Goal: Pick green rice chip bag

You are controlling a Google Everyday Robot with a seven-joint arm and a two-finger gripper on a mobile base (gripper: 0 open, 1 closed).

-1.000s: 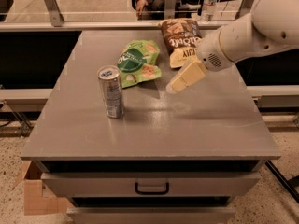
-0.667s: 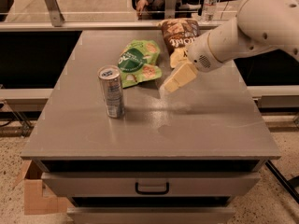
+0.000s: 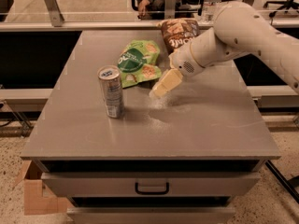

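Observation:
The green rice chip bag [image 3: 138, 62] lies crinkled on the grey table [image 3: 205, 125], left of centre toward the back, with a dark green round logo facing up. My gripper [image 3: 161, 88] comes in from the right on a white arm and hangs just above the table, right beside the bag's lower right corner. Whether it touches the bag does not show.
A brown-and-yellow chip bag [image 3: 178, 33] stands at the back, right of the green bag, partly behind my arm. A silver and blue drink can [image 3: 111, 91] stands upright left of the gripper. A drawer with a handle [image 3: 152, 188] sits under the tabletop. A cardboard box [image 3: 33, 197] is on the floor at the left.
My arm has moved left and slightly down, bringing the gripper from the table's middle right to the green bag's lower right corner. The bags and can have not moved.

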